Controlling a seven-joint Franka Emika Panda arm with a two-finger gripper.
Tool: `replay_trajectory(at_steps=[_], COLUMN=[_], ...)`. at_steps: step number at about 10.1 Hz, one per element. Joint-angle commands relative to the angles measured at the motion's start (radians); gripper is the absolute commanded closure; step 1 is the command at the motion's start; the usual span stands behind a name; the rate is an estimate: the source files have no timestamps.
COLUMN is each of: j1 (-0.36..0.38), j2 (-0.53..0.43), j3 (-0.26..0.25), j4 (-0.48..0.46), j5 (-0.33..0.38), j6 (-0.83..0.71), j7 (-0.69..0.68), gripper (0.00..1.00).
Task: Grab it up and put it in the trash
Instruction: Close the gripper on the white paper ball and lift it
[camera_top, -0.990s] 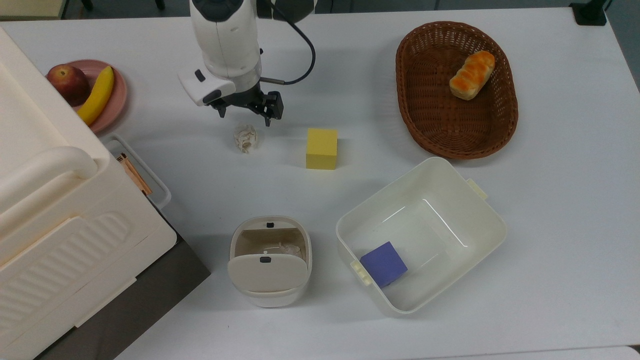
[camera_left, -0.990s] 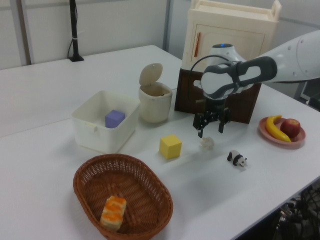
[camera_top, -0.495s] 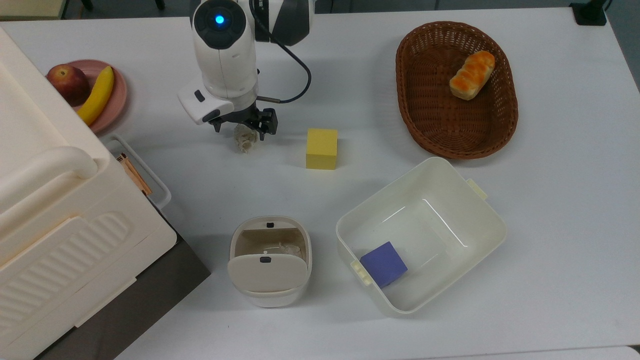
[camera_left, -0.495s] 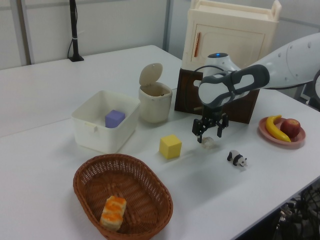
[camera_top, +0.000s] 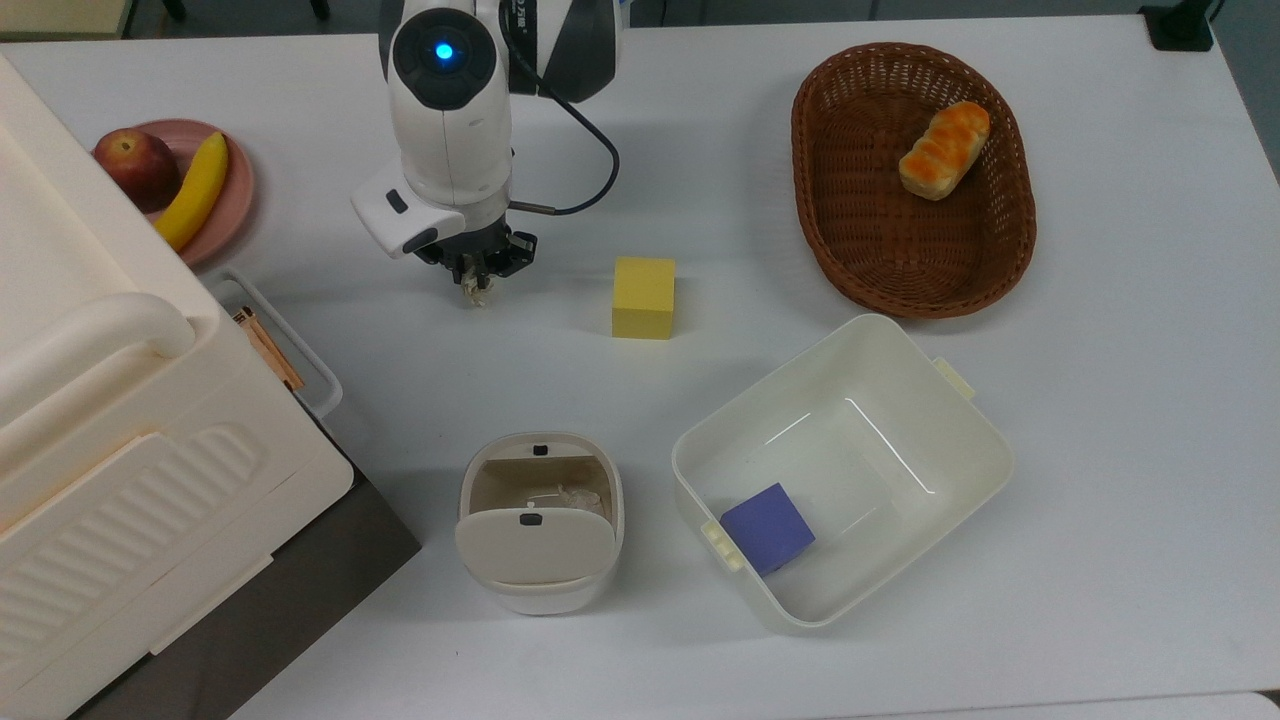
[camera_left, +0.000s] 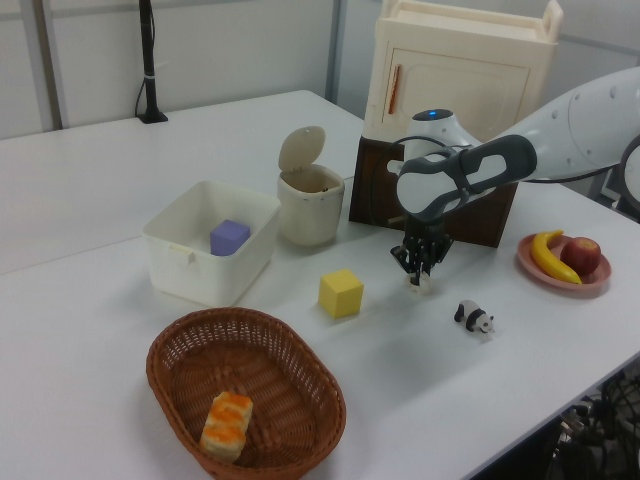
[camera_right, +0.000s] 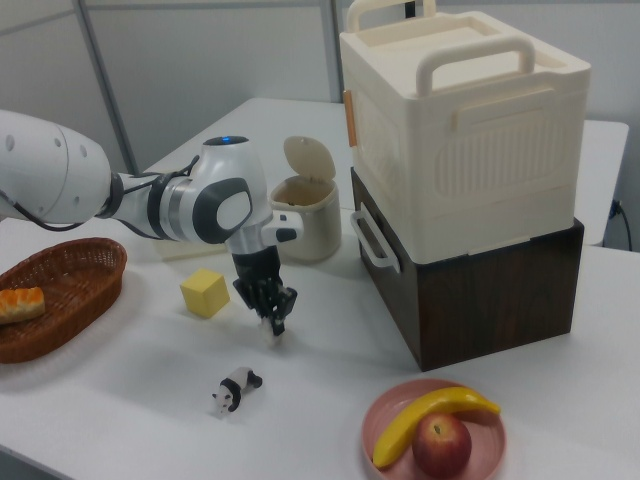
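On the worktop (camera_top: 1100, 420), left of the yellow block (camera_top: 643, 296) in the top view, the gripper (camera_top: 476, 268) has its fingers pinched on the crumpled paper ball (camera_top: 474, 291), which sits low against the surface. The ball looks light, soft and crushable, so a squeeze across its middle should hold. It is roughly round, with no clear long axis or facing. The flip-lid bin (camera_top: 540, 520) stands open nearer the top view's bottom edge.
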Motion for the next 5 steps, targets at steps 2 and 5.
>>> replay_trajectory(at_steps=[2,5], j1=[0.015,0.015], j2=[-0.011,0.002], j3=[0.021,0.078], j4=[0.174,0.316], j5=[0.006,0.005], j6=[0.019,0.031], j7=[0.043,0.051], gripper=[1.00,1.00])
